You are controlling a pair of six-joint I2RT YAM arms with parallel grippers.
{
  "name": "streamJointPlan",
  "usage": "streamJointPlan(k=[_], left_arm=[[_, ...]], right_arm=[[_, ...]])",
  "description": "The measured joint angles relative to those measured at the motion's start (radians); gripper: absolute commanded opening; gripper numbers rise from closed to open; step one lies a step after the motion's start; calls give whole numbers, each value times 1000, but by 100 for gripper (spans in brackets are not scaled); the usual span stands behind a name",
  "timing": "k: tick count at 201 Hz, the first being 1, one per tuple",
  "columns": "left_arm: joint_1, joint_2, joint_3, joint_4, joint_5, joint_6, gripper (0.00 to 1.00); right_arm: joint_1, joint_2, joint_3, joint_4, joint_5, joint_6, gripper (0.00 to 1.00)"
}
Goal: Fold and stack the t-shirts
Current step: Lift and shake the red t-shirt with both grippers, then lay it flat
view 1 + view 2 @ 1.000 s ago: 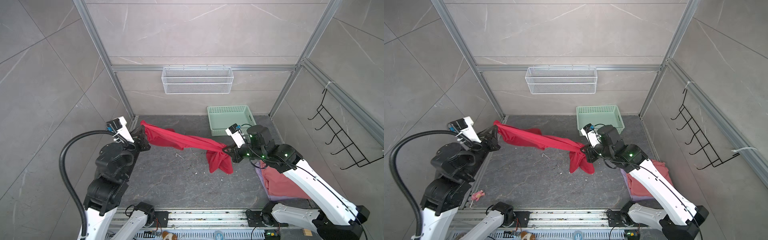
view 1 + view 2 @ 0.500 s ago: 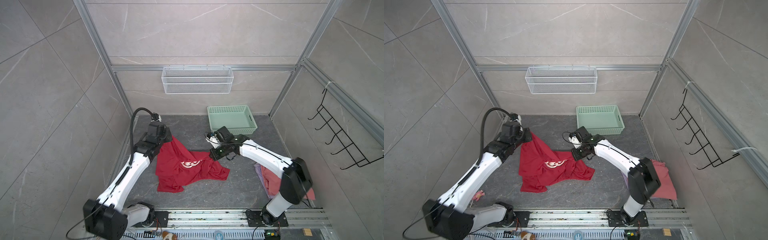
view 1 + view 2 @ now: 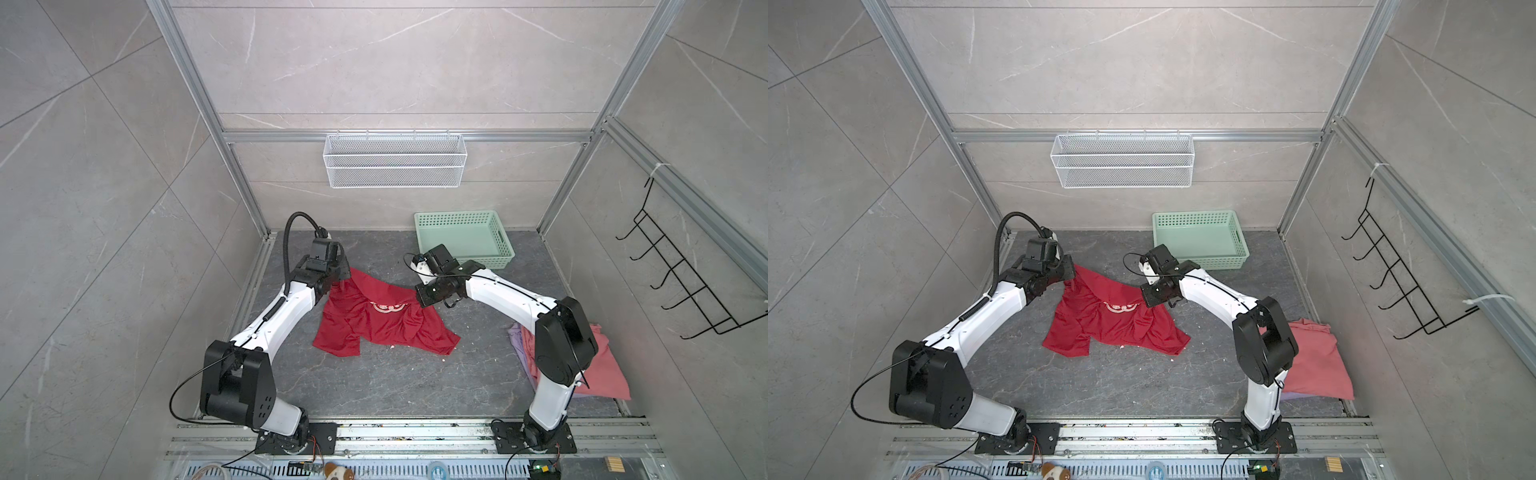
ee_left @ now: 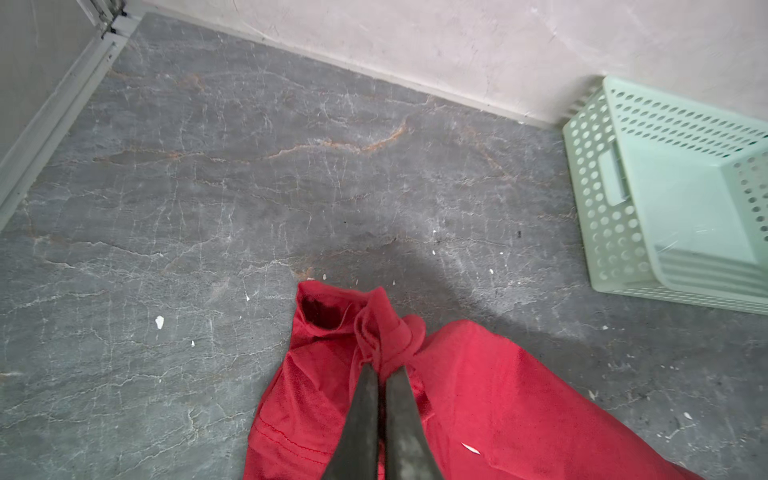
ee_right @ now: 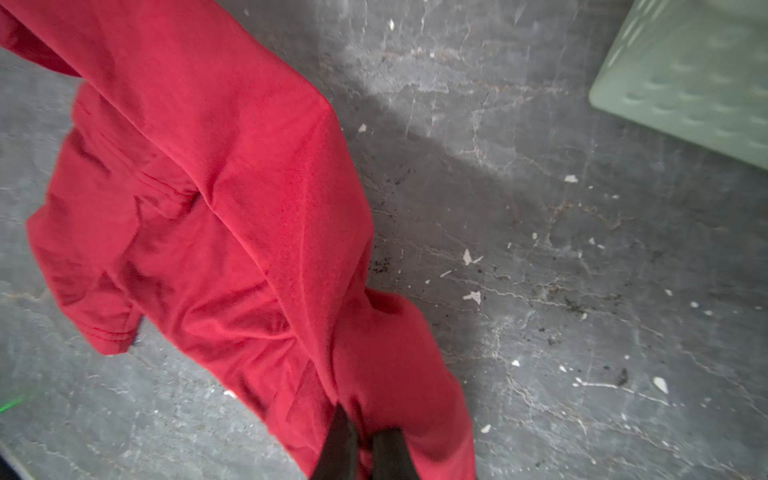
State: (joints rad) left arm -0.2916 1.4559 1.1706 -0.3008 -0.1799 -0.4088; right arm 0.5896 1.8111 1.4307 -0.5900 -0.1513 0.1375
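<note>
Grey floor [image 3: 395,386] holds lavender shirt [image 3: 517,340] (mostly hidden) under salmon shirt [image 3: 606,370].

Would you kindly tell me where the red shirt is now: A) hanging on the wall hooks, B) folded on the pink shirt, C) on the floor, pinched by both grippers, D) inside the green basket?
C: the red shirt lies crumpled on the floor, with the left gripper and the right gripper each shut on its cloth.
</note>
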Motion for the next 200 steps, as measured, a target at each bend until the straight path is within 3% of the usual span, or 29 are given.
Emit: streamJointPlan(k=[31,62,92,122,146,168,183,200], left_arm=[[0,-144,-6,-34,-2,-1,0],[0,-416,-14,-114,-12,2,0],[0,-663,49,-243,-14,8,0],[0,-778,151,-299,40,9,0],[0,-781,158,-293,75,8,0],[0,-688,97,-265,82,-6,0],[0,-576,44,-227,86,-21,0],[1,-418,-2,-190,82,-36,0]], right_arm=[[1,-146,-78,-2,-19,0,0],[19,-351,-109,-76,-58,-12,2],[57,-544,-82,-184,-164,-30,3],[65,-606,-35,-280,-267,-58,5],[65,-557,-26,-332,-315,-96,6],[65,-417,-26,-335,-327,-142,9],[65,-290,-21,-328,-317,-169,19],[63,-115,18,-312,-269,-190,36]])
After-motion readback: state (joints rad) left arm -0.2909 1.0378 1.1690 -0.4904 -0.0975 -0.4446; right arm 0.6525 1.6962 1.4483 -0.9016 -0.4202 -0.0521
